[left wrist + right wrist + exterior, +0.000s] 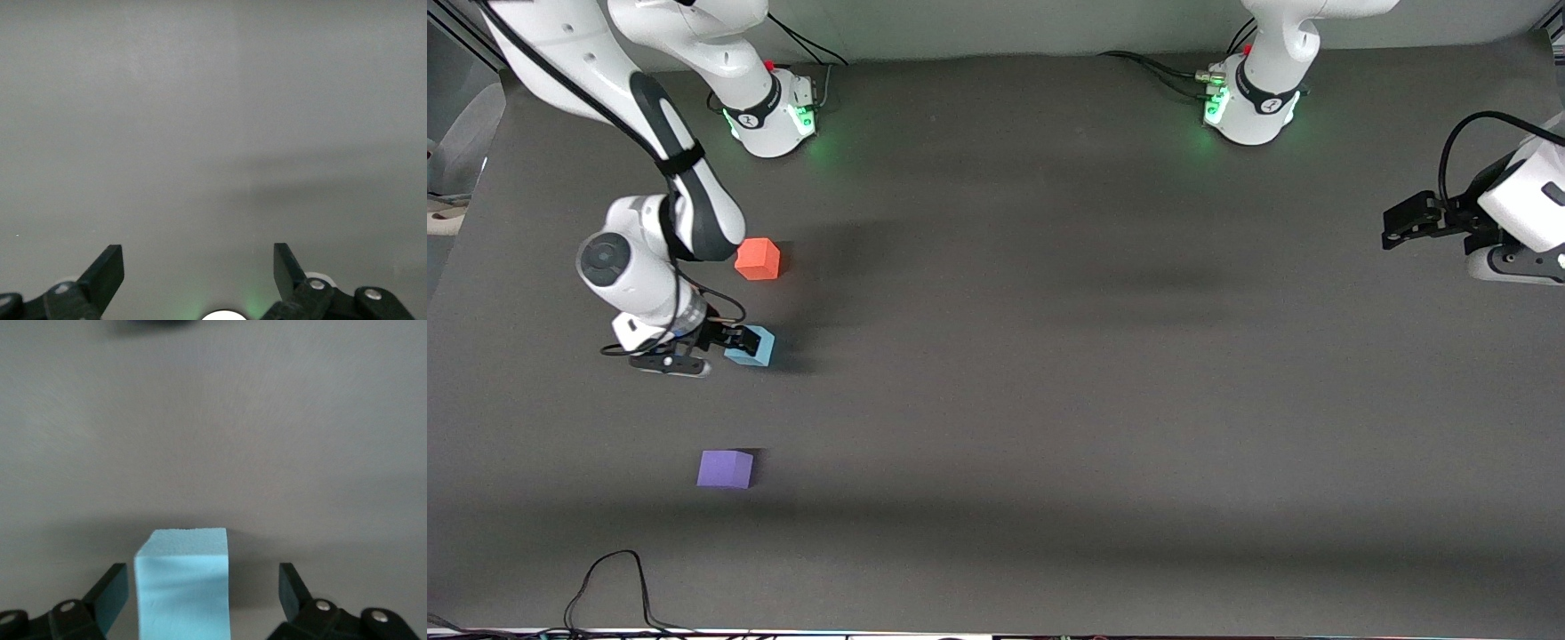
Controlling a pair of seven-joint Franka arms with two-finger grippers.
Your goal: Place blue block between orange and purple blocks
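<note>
Blue block point(751, 347): where was it, and who had it? (Mira)

It sat on the table point(1049, 400) toward the right arm's end, farther from the front camera than the purple block point(725, 468) and nearer than the orange block point(758, 260), roughly in line with both. The right gripper point(738, 341) was above it. Its fingers were apart, with table showing in the gap beside at least one of them, so nothing was clamped. (Tom)

And the other arm? (Mira)

It waited. The left gripper point(1389, 228) hung over the left arm's end of the table with its fingers spread and nothing between them. (Tom)

So what did the step ask for? (Mira)

I judged the block was already about where the task wanted it. The right gripper needed to keep its fingers wide and rise straight up, since any sideways drift could have nudged the cube out of line. (Tom)

How would things have handled, biggest first? (Mira)

The table was a broad, dark grey mat, flat and dull, probably grippy enough to stop sliding. The three cubes were alike in size, matte and square-edged. The blue one showed a slightly grainy top face in the right wrist view, which I guessed was light foam. (Tom)
</note>
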